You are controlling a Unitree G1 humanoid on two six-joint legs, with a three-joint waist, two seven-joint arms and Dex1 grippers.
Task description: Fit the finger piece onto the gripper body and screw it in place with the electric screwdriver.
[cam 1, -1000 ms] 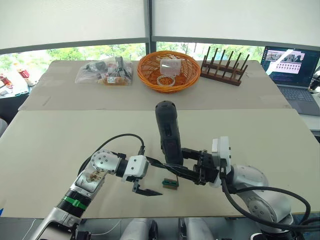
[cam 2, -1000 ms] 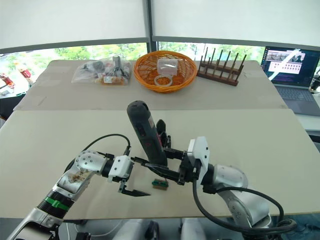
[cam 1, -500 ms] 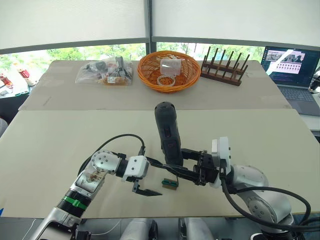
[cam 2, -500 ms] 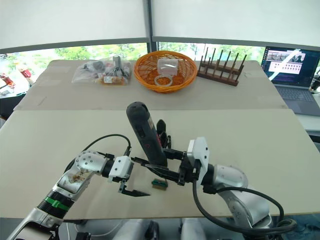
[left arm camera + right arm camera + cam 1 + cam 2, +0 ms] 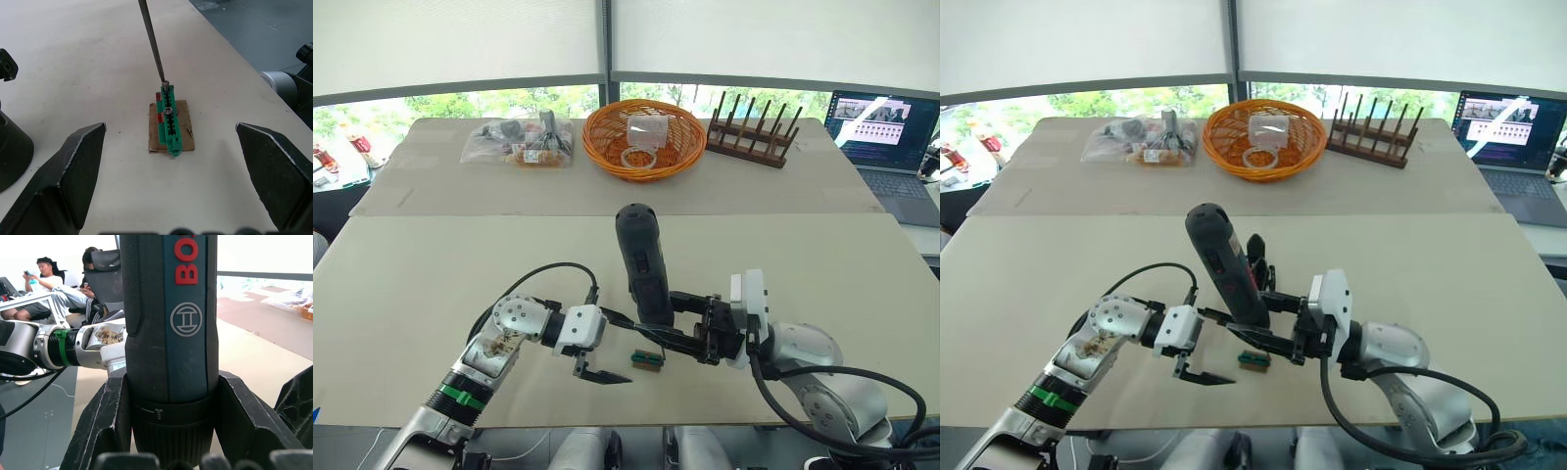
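Note:
My right gripper (image 5: 658, 331) is shut on the electric screwdriver (image 5: 641, 259), a black pen-shaped tool with a red and blue label (image 5: 188, 298), held nearly upright. Its thin metal bit (image 5: 152, 41) slants down onto a screw head at the far end of a small green block (image 5: 169, 122) that lies on a brown card. My left gripper (image 5: 612, 348) is open, its fingers (image 5: 73, 166) set wide on either side of the block without touching it. The gripper body (image 5: 1255, 247) stands mostly hidden behind the screwdriver; its round black base (image 5: 12, 147) shows beside my left gripper. The finger piece is hidden.
At the back stand an orange basket (image 5: 644, 137), a clear bag of parts (image 5: 519, 142) and a wooden peg rack (image 5: 754, 129). A laptop (image 5: 891, 137) sits at the far right. People sit on chairs (image 5: 44, 284) beyond the table. The table's front edge is close to both arms.
The screwdriver has dipped very slightly in my right gripper. The left gripper and the green block have not moved.

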